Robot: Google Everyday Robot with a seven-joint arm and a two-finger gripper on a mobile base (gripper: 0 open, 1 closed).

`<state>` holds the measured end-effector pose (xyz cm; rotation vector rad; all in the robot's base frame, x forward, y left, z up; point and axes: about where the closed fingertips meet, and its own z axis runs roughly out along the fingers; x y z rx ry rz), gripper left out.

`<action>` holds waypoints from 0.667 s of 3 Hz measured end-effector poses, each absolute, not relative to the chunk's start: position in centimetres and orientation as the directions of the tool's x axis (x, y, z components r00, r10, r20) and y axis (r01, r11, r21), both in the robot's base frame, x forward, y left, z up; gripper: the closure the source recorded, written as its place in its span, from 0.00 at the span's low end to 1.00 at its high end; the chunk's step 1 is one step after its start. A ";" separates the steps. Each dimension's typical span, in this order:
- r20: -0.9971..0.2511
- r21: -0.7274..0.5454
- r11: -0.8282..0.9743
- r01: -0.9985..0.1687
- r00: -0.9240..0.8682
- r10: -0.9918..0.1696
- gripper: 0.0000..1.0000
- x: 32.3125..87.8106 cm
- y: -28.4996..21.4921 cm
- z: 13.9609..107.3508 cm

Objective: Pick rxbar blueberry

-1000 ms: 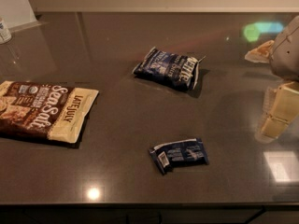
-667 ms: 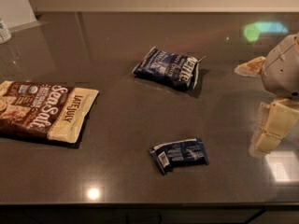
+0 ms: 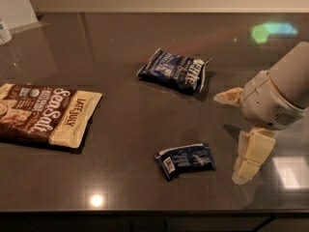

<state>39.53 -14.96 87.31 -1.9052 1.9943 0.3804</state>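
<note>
Because the small flat dark-blue rxbar blueberry wrapper [image 3: 186, 159] lies alone at lower centre of the dark glossy countertop [image 3: 120, 129], nothing crowds a grasp. The gripper [image 3: 231, 138] hangs at the right of the frame, just beside the bar. Its cream fingers [image 3: 252, 153] are spread wide and empty, apparently readied to straddle it. The puffy dark-blue chip bag [image 3: 175, 70] and the brown-and-cream Sea Salt bag [image 3: 46, 114] lie well apart.

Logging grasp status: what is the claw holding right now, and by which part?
Nothing. The claw is open, beside the rxbar blueberry, not touching it.
</note>
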 end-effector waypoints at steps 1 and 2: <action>-0.457 -0.033 0.033 -0.999 -0.015 -0.889 0.00 39.8 -13.5 85.7; -0.479 -0.027 0.018 -0.999 -0.002 -0.878 0.00 40.2 -12.1 84.2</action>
